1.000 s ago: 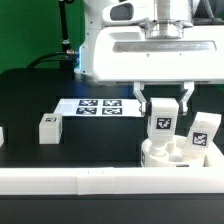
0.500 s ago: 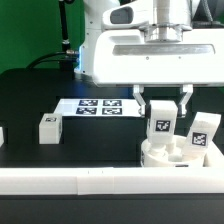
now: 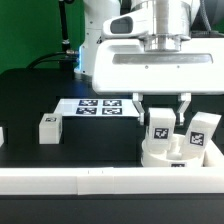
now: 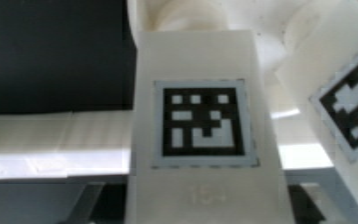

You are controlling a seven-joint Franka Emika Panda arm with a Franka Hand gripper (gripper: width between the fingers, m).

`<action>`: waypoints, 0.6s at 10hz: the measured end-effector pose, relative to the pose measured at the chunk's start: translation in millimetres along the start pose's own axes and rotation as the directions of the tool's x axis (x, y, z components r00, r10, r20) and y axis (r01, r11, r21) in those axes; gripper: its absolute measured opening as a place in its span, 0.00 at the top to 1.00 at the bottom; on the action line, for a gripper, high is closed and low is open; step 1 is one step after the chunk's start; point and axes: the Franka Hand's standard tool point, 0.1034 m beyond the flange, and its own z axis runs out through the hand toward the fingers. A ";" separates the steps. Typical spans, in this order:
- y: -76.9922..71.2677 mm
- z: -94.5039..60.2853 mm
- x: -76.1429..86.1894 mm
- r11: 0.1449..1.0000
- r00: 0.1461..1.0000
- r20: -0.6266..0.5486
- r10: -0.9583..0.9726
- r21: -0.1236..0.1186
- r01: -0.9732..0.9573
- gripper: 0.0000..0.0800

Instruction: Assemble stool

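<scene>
Though lower than a moment ago, claw [image 3: 163, 112] tight around the upright leg [image 3: 160, 128], at the seat [image 3: 170, 157].

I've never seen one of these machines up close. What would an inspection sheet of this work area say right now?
Surface: black table, with a long white bar along its near edge.
Job's things: round white seat at the exterior view's right; tagged leg upright over it; second leg stands at the seat beside it; third leg rests apart on the table.
Clutter: marker board flat on the table; a white piece cut off at the picture's edge, cannot tell what.
Grippers: pincer appears closed on the tagged leg.
Cables: black cable behind the table.
Surroundings: green backdrop.
</scene>
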 end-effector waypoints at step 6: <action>2.8 2.3 5.2 1.000 0.996 -0.084 -0.015 -0.011 0.014 0.41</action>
